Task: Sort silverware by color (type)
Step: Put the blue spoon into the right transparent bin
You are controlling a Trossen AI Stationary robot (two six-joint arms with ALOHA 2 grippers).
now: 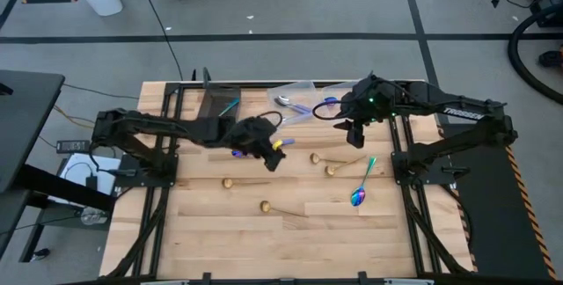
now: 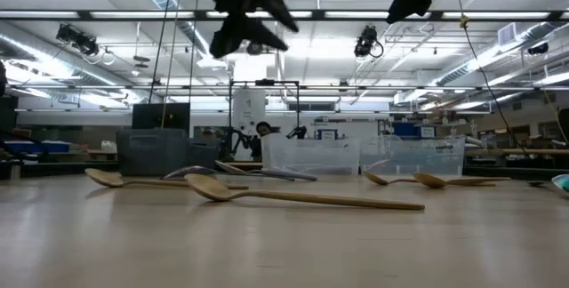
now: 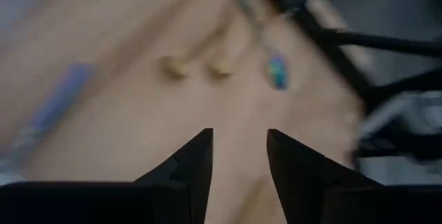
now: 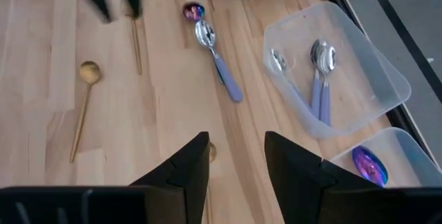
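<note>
Sorting partly done, both grippers empty and up in the air

Light wooden slatted table [image 1: 220, 223] carries everything. Dark rectangular tray [image 1: 218, 102] sits at the far edge on the left side, a teal spoon handle visible inside from above.

Two clear plastic containers at the far edge near the right arm: first clear bin [image 4: 331, 72] holds at least two shiny silver spoons with pale blue-purple handles [image 4: 321, 79]; second clear bin [image 4: 400, 158] holds one iridescent rainbow spoon [image 4: 369, 165]. So two colour groups started.

Left gripper [image 1: 273, 155] hangs above mid-table, clear of the surface in the low view. Its wrist view shows the fingers [image 3: 197, 165] apart with a moderate gap, nothing between them.

Right gripper [image 1: 356, 133] hovers just in front of the bins. Fingers [image 4: 190, 169] likewise parted, nothing held.

Left on the table, loose:
- iridescent rainbow spoon with green handle [image 1: 361, 188], right side, near the right arm's base
- silver spoon with a blue-purple handle [image 4: 217, 61], just beside a small iridescent spoon bowl [image 4: 193, 10], near the tray
- two gold spoons mid-table [image 1: 330, 166], close together
- gold spoon [image 1: 230, 182] on the left half
- gold spoon [image 1: 274, 208] nearest the front edge

Judgement: under halfway. No gold piece visibly sorted; at least four gold, two iridescent and one silver are left. Neither arm is committed to a pick yet; the right gripper is closest to the gold pair.
</note>
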